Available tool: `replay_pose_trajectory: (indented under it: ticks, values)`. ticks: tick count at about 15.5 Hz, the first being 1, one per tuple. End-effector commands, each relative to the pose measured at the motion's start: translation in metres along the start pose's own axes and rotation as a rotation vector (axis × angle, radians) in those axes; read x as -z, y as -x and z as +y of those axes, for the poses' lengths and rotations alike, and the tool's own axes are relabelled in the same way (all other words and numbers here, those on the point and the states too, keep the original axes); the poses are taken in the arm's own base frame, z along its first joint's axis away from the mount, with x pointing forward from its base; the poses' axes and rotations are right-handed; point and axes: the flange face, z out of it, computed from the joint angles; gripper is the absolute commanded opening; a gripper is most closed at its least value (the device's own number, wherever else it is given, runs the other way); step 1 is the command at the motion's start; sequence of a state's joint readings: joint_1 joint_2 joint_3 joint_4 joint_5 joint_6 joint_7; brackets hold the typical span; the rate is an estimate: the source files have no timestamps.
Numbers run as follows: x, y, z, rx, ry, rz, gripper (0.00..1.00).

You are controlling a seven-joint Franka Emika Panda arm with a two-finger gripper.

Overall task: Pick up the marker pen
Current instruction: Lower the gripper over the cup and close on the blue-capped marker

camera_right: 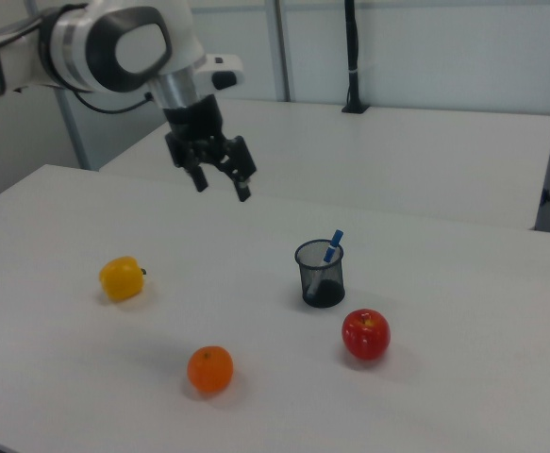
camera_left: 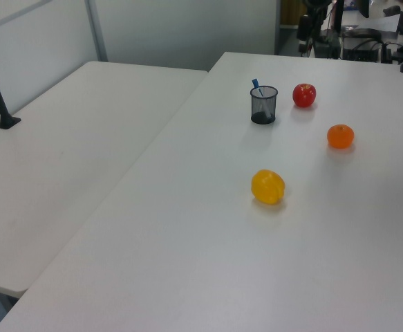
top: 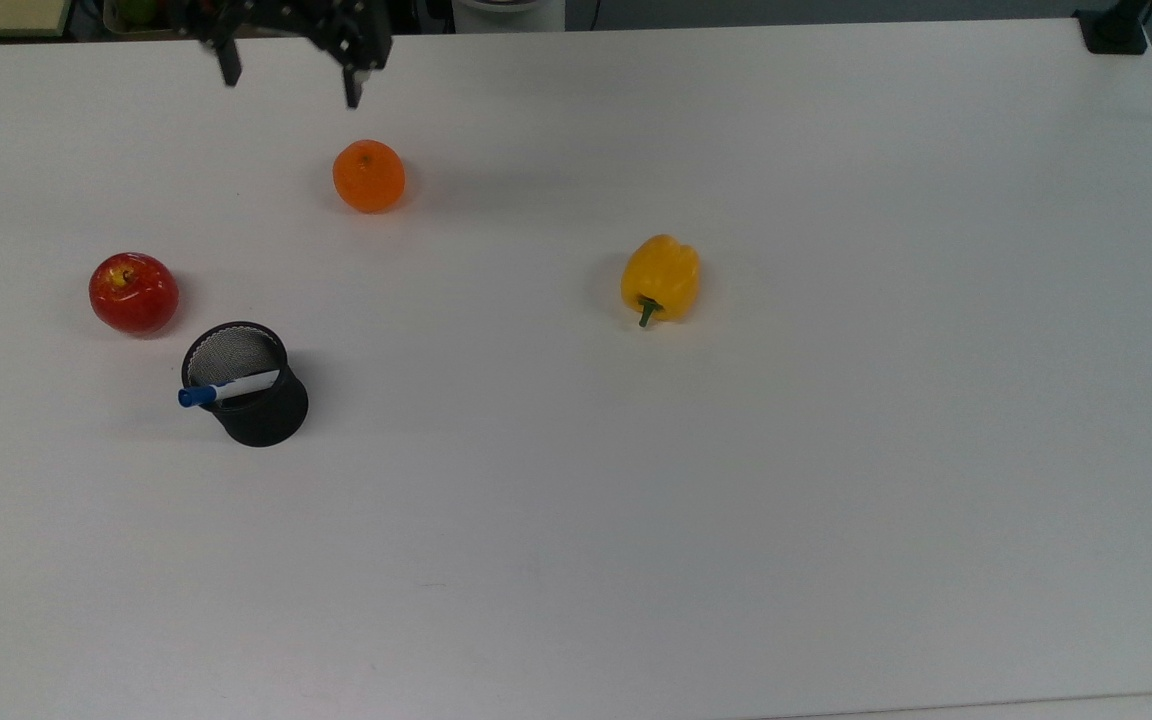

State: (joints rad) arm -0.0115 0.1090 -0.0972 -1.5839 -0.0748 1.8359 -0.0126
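Observation:
The marker pen (top: 226, 389) has a white barrel and a blue cap. It leans inside the black mesh cup (top: 254, 392), cap end sticking out over the rim; it also shows as a blue tip (camera_right: 333, 245) (camera_left: 256, 86). My gripper (top: 290, 88) hangs high above the table near the top view's upper left, fingers wide apart and nothing between them. In the right view the gripper (camera_right: 222, 185) is up and to the left of the cup (camera_right: 320, 274), well clear of it.
A red apple (top: 133, 292) lies close beside the cup. An orange (top: 368, 176) sits just below the gripper in the top view. A yellow bell pepper (top: 660, 278) lies mid-table. A second white table (camera_left: 63, 152) adjoins in the left view.

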Motion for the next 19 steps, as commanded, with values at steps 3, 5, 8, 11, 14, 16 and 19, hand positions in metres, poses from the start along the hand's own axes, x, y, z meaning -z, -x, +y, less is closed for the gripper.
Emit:
replay_pose_trajectory:
  ticks: [3, 5, 8, 11, 14, 16, 19]
  values:
    - [-0.054, -0.041, 0.028, -0.045, 0.024, 0.147, 1.00]
    - [-0.075, -0.054, 0.034, -0.072, 0.032, 0.204, 1.00]
    - [-0.106, -0.068, 0.043, -0.102, 0.042, 0.263, 1.00]
    - [-0.144, -0.079, 0.048, -0.102, 0.051, 0.321, 1.00]
    - [-0.175, -0.085, 0.056, -0.112, 0.056, 0.358, 1.00]
    - [-0.187, -0.087, 0.056, -0.116, 0.056, 0.372, 1.00]
    - [-0.199, -0.088, 0.056, -0.124, 0.050, 0.392, 0.91]
